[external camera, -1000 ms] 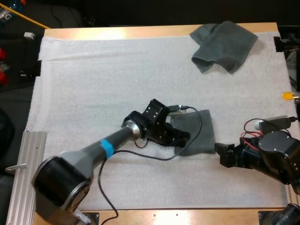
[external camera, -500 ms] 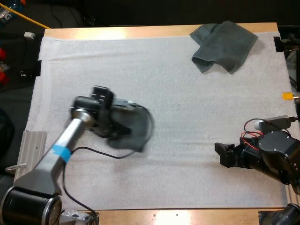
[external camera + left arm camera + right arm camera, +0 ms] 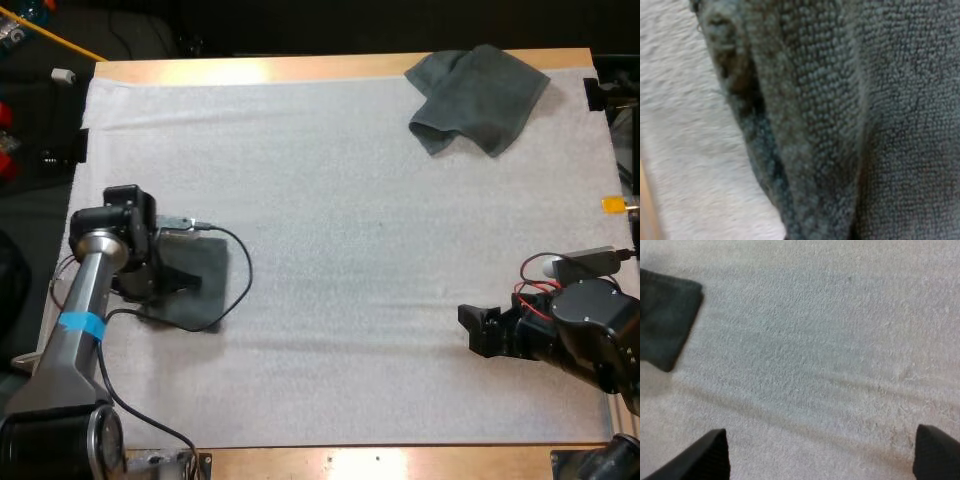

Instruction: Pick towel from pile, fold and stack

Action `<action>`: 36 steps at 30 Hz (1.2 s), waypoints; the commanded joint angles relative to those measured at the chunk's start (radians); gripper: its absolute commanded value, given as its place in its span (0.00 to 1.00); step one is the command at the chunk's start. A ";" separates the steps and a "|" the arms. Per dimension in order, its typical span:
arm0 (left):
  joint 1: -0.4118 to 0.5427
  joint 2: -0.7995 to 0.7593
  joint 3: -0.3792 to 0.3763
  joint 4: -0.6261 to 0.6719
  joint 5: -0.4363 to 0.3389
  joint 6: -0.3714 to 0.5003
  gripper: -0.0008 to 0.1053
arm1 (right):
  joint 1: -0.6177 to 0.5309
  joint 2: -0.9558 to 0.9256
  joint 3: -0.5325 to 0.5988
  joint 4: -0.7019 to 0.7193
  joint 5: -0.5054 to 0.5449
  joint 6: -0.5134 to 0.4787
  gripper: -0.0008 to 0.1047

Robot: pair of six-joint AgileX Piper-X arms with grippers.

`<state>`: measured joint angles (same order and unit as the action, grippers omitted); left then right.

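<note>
Wooden bench (image 3: 300,68); white mat (image 3: 350,250) over it.
Mat's far right corner: crumpled towel (image 3: 480,98).
Mat's left edge: folded towel (image 3: 205,290), held up off the mat.
At its left side: left gripper (image 3: 178,282), fingers closed on it.
Near right edge: right gripper (image 3: 472,330), fingers wide apart over bare mat, well apart from both towels.

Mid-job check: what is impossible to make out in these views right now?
- Left hand, its hold on the folded towel: high view, the arm's own body covers it; left wrist view, the cloth sits too close.
- Folded towel's left part: high view, under the left hand.
- Folded towel's extent: right wrist view, cut off by the edge.
- Crumpled towel, lower layers: high view, top folds cover them.
</note>
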<state>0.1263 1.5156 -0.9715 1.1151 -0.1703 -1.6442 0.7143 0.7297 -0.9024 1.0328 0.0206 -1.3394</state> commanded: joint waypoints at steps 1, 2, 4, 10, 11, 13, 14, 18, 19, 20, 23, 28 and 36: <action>0.012 -0.007 -0.005 0.009 -0.047 0.008 0.01 | -0.002 -0.002 -0.010 0.004 0.006 -0.007 0.69; 0.024 -0.007 -0.005 0.012 -0.063 0.020 0.01 | -0.002 -0.002 -0.010 0.004 0.006 -0.007 0.69; 0.039 -0.007 -0.005 0.013 -0.065 0.029 0.02 | -0.002 -0.002 -0.010 0.004 0.006 -0.007 0.69; 0.059 -0.007 -0.005 0.013 -0.066 0.029 0.40 | -0.002 -0.002 -0.010 0.004 0.006 -0.007 0.69; 0.059 -0.007 -0.005 0.013 -0.066 0.029 0.51 | -0.002 -0.002 -0.010 0.004 0.006 -0.007 0.69; 0.059 -0.007 -0.005 0.013 -0.066 0.026 0.69 | -0.002 -0.002 -0.010 0.004 0.003 -0.007 0.69; 0.059 -0.007 -0.005 0.013 -0.066 0.018 0.69 | -0.002 -0.002 -0.010 0.004 -0.003 -0.007 0.69; 0.053 -0.032 -0.007 0.036 0.018 -0.005 0.60 | -0.002 -0.002 -0.010 -0.006 -0.021 -0.007 0.69; 0.051 -0.047 -0.007 0.041 0.070 -0.008 0.60 | -0.002 -0.002 -0.010 -0.014 -0.021 -0.007 0.69; 0.051 -0.061 -0.007 0.044 0.114 -0.007 0.60 | -0.002 -0.002 -0.010 -0.023 -0.021 -0.007 0.69; 0.051 -0.085 -0.002 0.040 0.160 -0.007 0.60 | -0.002 -0.002 -0.010 -0.044 -0.021 -0.007 0.69; 0.051 -0.078 0.040 -0.030 0.184 -0.007 0.60 | -0.002 -0.002 -0.010 -0.049 -0.021 -0.003 0.69; 0.051 0.007 0.072 -0.092 0.182 -0.004 0.60 | -0.002 -0.002 -0.010 -0.048 -0.021 0.005 0.69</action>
<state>0.1853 1.5261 -0.8993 1.0247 0.0121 -1.6424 0.7143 0.7297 -0.9024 0.9908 0.0048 -1.3345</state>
